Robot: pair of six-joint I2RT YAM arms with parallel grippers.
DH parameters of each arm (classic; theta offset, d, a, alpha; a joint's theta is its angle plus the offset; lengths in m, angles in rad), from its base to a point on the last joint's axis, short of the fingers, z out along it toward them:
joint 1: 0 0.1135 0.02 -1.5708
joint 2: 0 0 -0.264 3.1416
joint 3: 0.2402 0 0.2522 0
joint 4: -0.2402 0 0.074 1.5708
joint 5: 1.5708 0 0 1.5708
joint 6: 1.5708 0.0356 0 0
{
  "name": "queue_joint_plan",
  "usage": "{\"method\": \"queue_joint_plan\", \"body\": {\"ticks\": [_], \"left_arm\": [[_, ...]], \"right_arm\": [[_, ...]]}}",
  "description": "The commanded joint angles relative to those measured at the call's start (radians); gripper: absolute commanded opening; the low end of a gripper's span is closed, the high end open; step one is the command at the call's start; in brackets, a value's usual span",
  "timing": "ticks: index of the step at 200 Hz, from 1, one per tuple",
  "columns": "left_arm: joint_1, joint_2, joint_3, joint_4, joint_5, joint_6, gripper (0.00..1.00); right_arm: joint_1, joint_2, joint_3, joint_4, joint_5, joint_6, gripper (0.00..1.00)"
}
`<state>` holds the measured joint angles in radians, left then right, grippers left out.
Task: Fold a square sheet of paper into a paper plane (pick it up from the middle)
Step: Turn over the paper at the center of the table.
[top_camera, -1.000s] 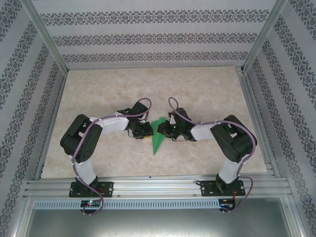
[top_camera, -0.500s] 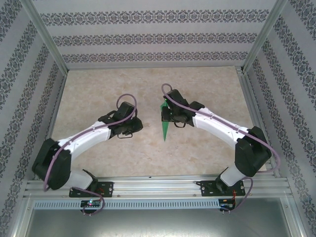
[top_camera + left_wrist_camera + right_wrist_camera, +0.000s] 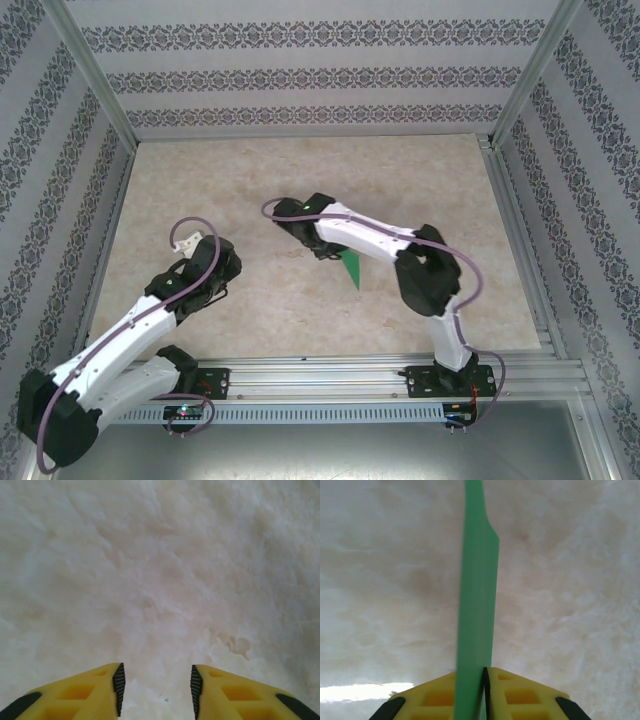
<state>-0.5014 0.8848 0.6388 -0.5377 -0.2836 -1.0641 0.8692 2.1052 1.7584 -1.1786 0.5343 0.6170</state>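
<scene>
Right gripper (image 3: 482, 675) is clamped tight on the paper plane (image 3: 477, 590). We see the green paper edge-on between its yellow fingers (image 3: 520, 695), running straight out ahead over the worktop (image 3: 570, 580). Left gripper (image 3: 156, 682) is partly open with nothing between its fingers and bare worktop below. From the top we count one paper plane, mid-worktop under the right forearm, pointed tip toward the near edge. Two grippers, well apart. We can't tell if the tip touches the worktop.
</scene>
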Motion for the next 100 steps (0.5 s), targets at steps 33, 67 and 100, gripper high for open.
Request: {"method": "queue_joint_plan", "body": {"ticks": [33, 67, 100], "left_arm": [[0.021, -0.118, -0.052, -0.083, -0.078, -0.059, 0.48], [0.024, -0.104, -0.052, -0.055, -0.044, -0.049, 0.50], [0.024, -0.027, -0.038, 0.037, 0.066, 0.013, 0.54]], "right_arm": [[0.074, 0.137, 0.152, 0.054, -0.235, -0.077, 0.34], [0.068, -0.190, -0.140, 0.425, -0.459, -0.089, 0.68], [-0.016, -0.534, -0.486, 0.738, -0.520, -0.004, 0.76]]}}
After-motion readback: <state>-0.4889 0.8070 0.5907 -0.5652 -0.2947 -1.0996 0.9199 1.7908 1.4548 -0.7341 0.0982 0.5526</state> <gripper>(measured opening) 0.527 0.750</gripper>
